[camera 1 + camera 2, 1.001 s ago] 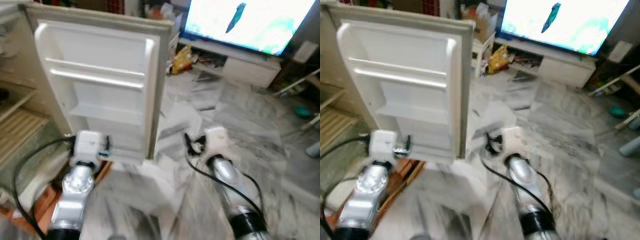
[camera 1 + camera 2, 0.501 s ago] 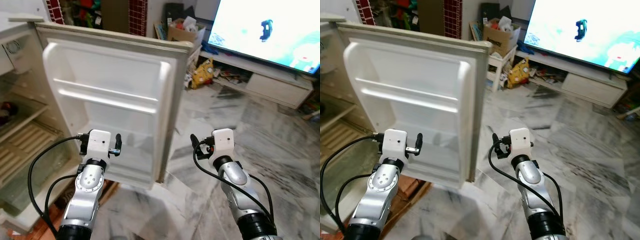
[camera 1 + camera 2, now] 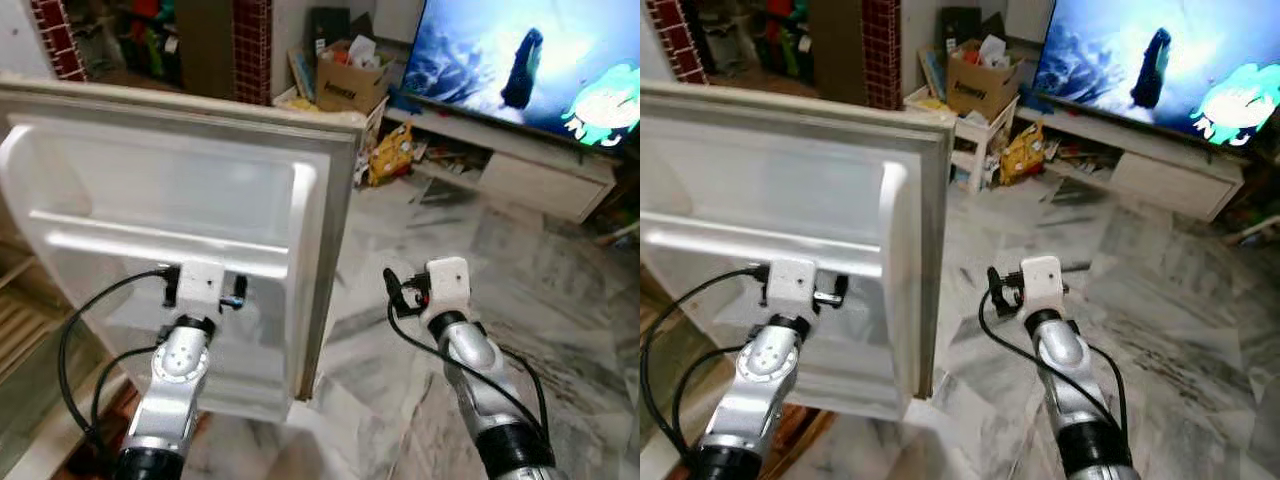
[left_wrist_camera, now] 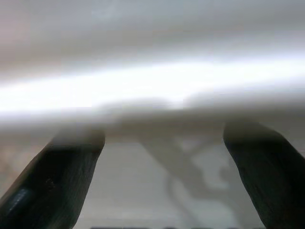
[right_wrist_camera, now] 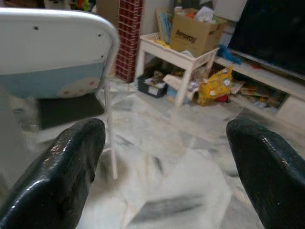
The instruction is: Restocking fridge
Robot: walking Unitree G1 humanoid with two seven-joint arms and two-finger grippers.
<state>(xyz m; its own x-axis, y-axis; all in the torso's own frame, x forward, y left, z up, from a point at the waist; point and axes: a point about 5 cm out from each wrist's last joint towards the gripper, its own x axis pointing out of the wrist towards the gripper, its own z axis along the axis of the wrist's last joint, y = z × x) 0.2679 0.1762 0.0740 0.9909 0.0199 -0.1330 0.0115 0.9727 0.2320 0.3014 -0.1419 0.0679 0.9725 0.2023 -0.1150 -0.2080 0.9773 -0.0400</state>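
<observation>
Marble floor [image 3: 560,290] lies bare from the centre out to 3 o'clock, and a lit television [image 3: 530,60] on a low white stand [image 3: 520,180] closes the far side at 1 o'clock, with a cardboard box [image 3: 350,85] on a small white table at 12. Across 9 to 11 o'clock stands the white fridge door [image 3: 180,240], its inner face toward the camera and its free edge ending near centre. The left hand [image 4: 162,162] is raised just before the door's pale rail, fingers [image 4: 57,181] spread wide around nothing. The right hand [image 5: 167,162] hangs over the floor at 4 o'clock, wide and empty. Cut off past the door, the fridge cabinet cannot be made out.
</observation>
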